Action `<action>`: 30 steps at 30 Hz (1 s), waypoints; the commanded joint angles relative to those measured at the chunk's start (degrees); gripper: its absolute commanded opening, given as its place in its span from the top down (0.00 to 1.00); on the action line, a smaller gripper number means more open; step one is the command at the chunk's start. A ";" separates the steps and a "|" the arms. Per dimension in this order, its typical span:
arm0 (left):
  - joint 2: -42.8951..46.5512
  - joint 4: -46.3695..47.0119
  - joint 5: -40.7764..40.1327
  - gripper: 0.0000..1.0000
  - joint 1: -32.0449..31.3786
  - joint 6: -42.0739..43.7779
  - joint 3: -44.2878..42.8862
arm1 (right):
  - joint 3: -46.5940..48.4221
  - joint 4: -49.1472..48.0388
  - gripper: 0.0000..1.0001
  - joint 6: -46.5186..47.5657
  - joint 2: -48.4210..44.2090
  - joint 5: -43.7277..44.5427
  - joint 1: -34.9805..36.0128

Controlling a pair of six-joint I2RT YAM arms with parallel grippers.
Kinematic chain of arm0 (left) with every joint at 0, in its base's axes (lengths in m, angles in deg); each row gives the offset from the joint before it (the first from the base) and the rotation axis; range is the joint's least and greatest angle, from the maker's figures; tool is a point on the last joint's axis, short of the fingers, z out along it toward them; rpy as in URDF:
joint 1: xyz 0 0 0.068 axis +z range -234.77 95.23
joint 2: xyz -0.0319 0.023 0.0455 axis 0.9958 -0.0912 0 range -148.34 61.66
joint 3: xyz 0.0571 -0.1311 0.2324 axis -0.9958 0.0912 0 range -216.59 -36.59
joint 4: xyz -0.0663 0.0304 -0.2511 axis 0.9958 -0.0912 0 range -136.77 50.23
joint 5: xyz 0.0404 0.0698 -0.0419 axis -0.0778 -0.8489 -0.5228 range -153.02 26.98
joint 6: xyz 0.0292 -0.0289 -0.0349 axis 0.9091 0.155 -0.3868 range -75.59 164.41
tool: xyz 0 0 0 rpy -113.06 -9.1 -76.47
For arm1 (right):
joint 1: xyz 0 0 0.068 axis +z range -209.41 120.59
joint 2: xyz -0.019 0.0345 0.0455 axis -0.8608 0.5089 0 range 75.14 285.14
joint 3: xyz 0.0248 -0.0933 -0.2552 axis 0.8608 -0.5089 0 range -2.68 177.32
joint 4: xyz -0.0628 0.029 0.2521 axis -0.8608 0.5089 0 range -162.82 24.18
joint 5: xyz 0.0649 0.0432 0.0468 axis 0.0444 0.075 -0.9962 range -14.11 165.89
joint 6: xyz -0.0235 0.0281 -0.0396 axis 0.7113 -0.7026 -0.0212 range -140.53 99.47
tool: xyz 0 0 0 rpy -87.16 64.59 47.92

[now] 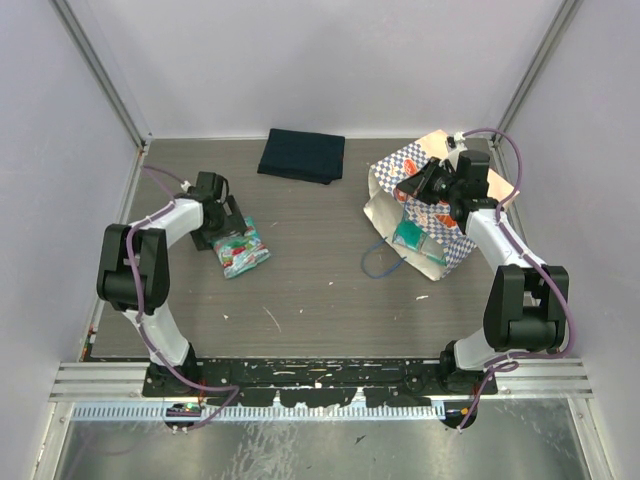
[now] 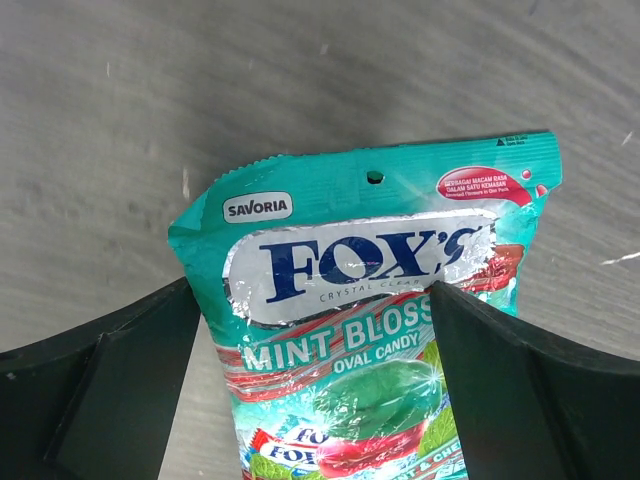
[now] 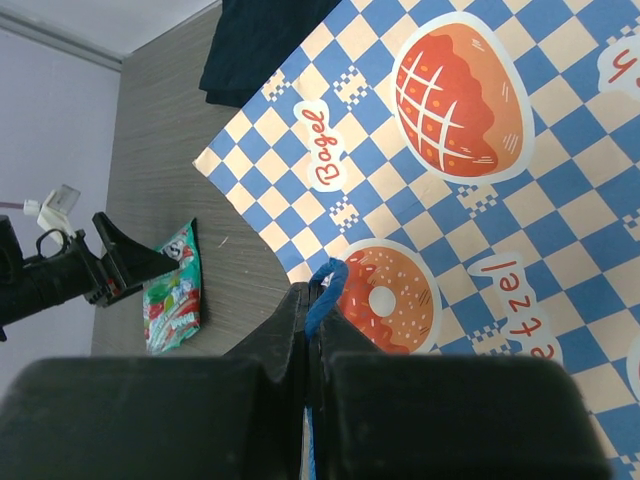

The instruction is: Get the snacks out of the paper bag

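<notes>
A teal mint candy pouch (image 1: 243, 251) lies flat on the table at the left. My left gripper (image 1: 226, 225) is open just behind it. In the left wrist view the pouch (image 2: 360, 300) lies between the spread fingers (image 2: 110, 390), and the gripper (image 2: 315, 400) holds nothing. The blue-and-white checkered paper bag (image 1: 420, 205) stands tilted at the right, its mouth facing the front. A teal pouch (image 1: 410, 236) shows inside. My right gripper (image 1: 428, 182) is shut on the bag's blue cord handle (image 3: 326, 288), above the bag's side (image 3: 450, 180).
A dark navy folded cloth (image 1: 301, 155) lies at the back centre. The bag's other blue cord handle (image 1: 378, 262) lies loose on the table in front of the bag. Metal frame posts stand at both back corners.
</notes>
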 commanded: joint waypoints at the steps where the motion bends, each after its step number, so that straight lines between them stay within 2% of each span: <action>1: -4.66 -0.69 0.23 0.02 1.33 9.87 -4.85 | 1.23 -2.07 1.00 0.38 -1.66 -1.35 0.25; 6: -7.90 0.22 8.64 0.02 2.28 21.27 -9.41 | 0.87 -2.63 0.99 -0.03 -1.71 -2.32 0.36; 11: -12.69 -4.44 22.07 0.01 9.16 26.73 -16.04 | 0.65 -2.47 0.99 0.01 -2.22 -2.84 0.36; 17: -13.92 -10.96 15.71 0.00 12.95 29.89 -25.46 | 0.51 -2.95 0.99 -0.31 -2.19 -3.67 0.87; 21: -7.25 -11.82 11.19 0.01 9.86 30.15 -27.96 | 0.46 -3.06 0.99 -0.51 -2.39 -3.67 1.14; 25: -1.57 -14.72 -0.84 0.02 3.54 24.97 -27.54 | 0.17 -3.35 0.99 -0.71 -2.59 -3.54 1.28; 27: 0.37 -16.75 -4.65 0.02 1.29 17.53 -25.40 | 0.11 -3.31 0.99 -0.70 -2.59 -3.49 1.40; 30: 4.52 -12.95 -3.32 0.02 0.18 2.61 -15.72 | 0.02 -3.21 0.99 -0.52 -2.67 -3.36 1.50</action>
